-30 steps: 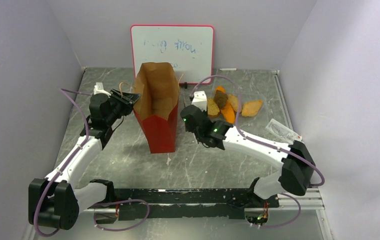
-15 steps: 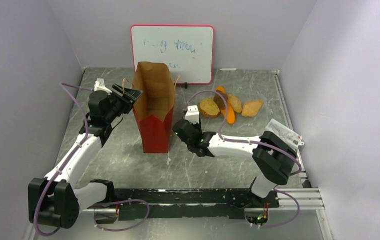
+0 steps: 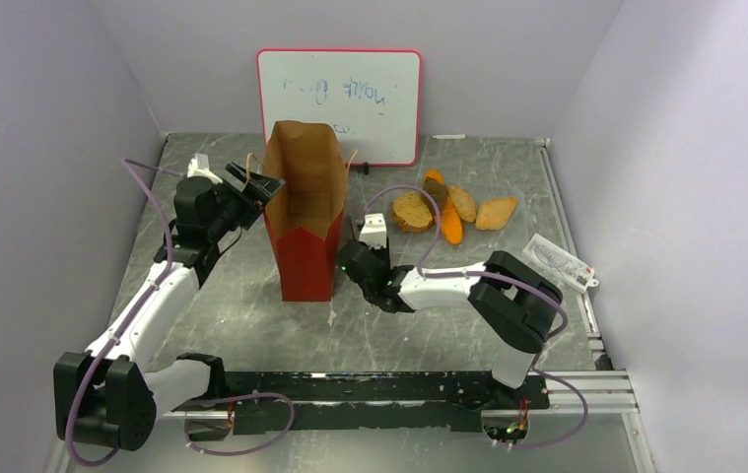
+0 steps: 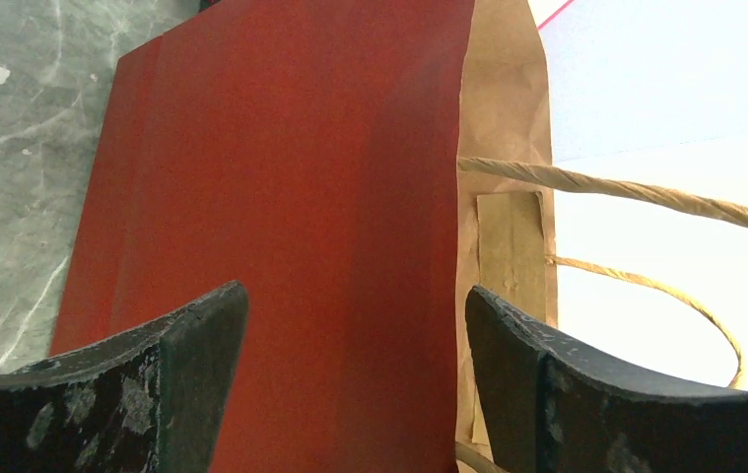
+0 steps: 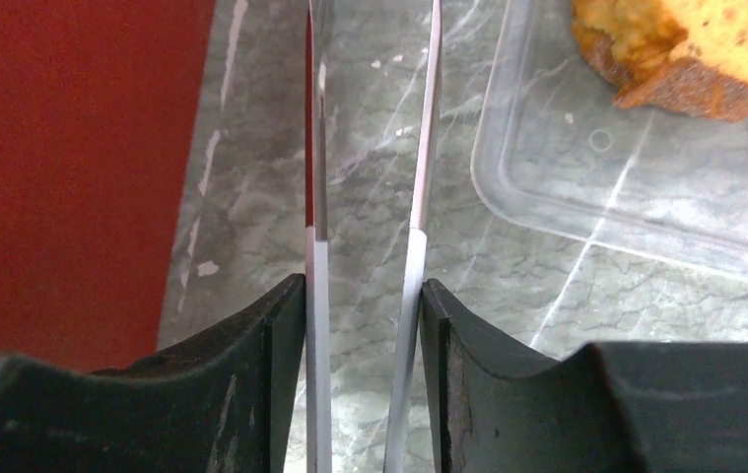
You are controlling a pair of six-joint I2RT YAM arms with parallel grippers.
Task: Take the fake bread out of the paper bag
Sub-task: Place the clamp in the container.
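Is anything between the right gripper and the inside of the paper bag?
Yes: the paper bag's own red side wall. The right gripper sits low beside it, near the table and below the open top.

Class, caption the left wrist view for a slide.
Open left gripper faces the red paper bag, its loop handles at right.

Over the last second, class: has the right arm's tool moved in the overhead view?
Yes. The right tool has moved down toward the table, while the bread pieces stayed put.
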